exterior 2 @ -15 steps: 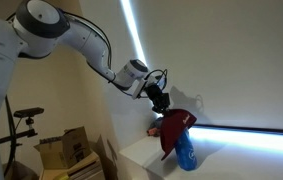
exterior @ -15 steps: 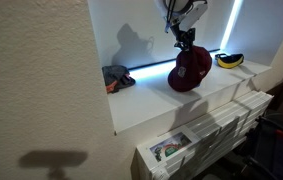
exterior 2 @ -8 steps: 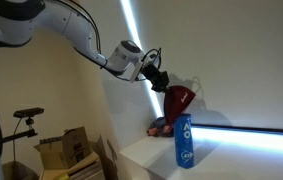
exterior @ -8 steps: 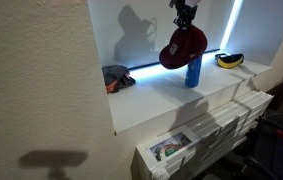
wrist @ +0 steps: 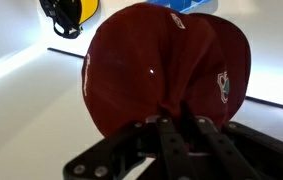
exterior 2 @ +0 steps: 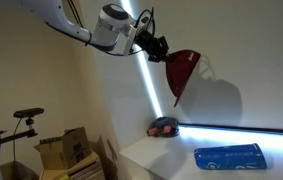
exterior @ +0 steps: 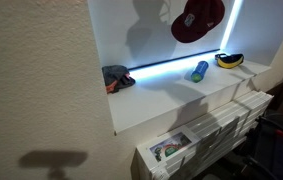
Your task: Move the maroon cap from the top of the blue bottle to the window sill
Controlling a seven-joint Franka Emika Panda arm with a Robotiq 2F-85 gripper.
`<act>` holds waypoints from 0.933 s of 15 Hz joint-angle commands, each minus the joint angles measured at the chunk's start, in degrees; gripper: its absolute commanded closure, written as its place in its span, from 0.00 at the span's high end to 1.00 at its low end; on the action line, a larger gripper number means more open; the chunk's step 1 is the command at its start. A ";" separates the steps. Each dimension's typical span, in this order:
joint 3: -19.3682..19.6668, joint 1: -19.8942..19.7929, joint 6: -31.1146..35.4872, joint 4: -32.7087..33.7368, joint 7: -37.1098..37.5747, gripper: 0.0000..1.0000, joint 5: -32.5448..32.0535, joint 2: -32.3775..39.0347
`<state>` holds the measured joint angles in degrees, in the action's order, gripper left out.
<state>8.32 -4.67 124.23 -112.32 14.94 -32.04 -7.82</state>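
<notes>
My gripper is shut on the maroon cap and holds it high above the window sill. The cap hangs at the top of an exterior view and fills the wrist view, where the fingers pinch its fabric. The blue bottle lies on its side on the sill, also seen in the other exterior view, well below the cap. A blue edge of it shows just past the cap in the wrist view.
A yellow and black object lies on the sill near the bright window strip, also in the wrist view. A grey and red bundle lies at the sill's other end. A radiator stands below the sill.
My gripper has lifted the cap up off the bottle and well above the sill. The blue bottle, upright half a second ago, has fallen onto its side.
</notes>
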 commanded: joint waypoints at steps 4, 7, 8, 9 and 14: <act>2.05 -5.42 16.93 -7.26 1.22 0.04 3.61 -4.29; 4.87 -8.33 28.82 -10.60 2.10 0.04 8.59 -3.18; 5.92 -9.27 32.64 -11.69 1.90 0.04 11.02 -2.53; 7.11 -10.27 36.15 -12.58 1.65 0.04 13.78 -1.42; 12.06 -10.54 49.19 -14.56 5.89 0.04 26.83 7.55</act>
<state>19.14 -15.28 166.86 -126.31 17.69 -10.97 -5.49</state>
